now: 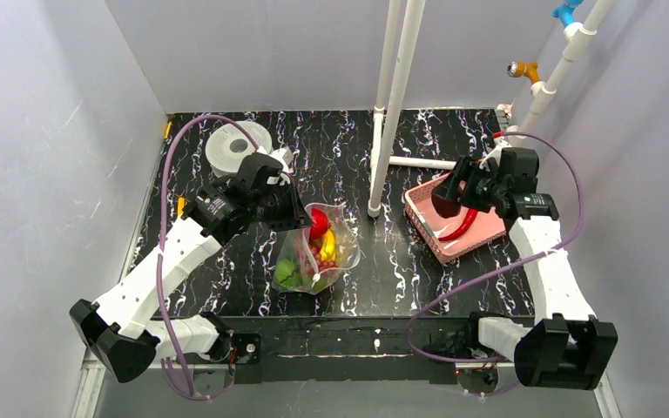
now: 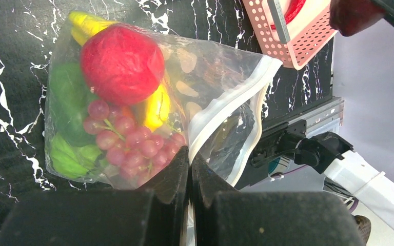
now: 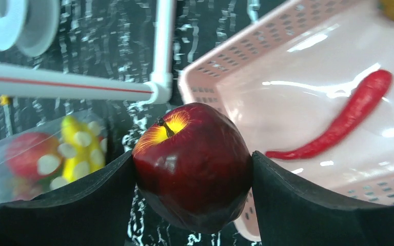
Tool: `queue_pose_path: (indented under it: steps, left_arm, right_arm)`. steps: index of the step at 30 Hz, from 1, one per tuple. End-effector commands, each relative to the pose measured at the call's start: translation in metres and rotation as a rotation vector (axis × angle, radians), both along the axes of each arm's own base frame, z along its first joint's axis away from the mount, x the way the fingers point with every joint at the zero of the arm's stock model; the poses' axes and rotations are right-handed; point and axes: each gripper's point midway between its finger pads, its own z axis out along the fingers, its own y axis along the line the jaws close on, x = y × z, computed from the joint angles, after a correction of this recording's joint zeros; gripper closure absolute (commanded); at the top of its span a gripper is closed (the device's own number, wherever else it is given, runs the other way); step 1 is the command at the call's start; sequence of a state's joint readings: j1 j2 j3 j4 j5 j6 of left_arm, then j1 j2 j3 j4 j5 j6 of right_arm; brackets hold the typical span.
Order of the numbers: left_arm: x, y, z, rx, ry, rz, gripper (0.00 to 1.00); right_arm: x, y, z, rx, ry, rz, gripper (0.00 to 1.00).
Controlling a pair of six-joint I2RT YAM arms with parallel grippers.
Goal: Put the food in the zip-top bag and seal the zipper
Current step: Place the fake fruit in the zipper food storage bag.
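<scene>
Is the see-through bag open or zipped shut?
Open. In the left wrist view the bag gapes at its mouth: the two whitish zipper strips stand apart, and the shut left gripper pinches one edge.

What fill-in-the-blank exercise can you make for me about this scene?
1. The right gripper holds a dark red ____.
2. The left gripper is shut on the edge of the clear ____.
3. The red chili lies inside the pink ____.
Missing words: apple; bag; basket.
</scene>
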State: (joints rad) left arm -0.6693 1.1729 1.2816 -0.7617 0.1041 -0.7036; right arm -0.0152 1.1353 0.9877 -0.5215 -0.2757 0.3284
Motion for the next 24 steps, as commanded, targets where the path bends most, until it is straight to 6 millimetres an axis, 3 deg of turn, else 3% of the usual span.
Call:
queue_pose_path:
  steps: [1,6,9,15,21,24]
  left_arm:
    - [0.000,-0.002,0.001,-0.013,0.001,-0.010,1.00]
    - [-0.001,-0.003,0.000,-0.014,0.003,-0.011,1.00]
    - [0.000,-0.003,-0.001,-0.012,0.005,-0.011,1.00]
    - [0.000,-0.006,0.000,-0.023,0.014,-0.013,1.00]
    - [-0.002,-0.004,-0.001,-0.026,0.019,-0.007,1.00]
    - [-0.004,-0.002,0.000,-0.028,0.016,-0.002,1.00]
  right_arm:
    - [-0.017,0.047,0.052,0.107,-0.143,0.234,0.99]
    - [-0.053,0.101,0.082,0.137,-0.262,0.473,0.99]
    - [-0.086,0.141,0.105,0.172,-0.351,0.662,0.97]
    - [-0.129,0.200,0.136,0.274,-0.438,0.875,0.97]
    - [-0.150,0.253,0.126,0.210,-0.418,0.990,0.98]
    - [-0.150,0.270,0.120,0.140,-0.429,0.988,0.98]
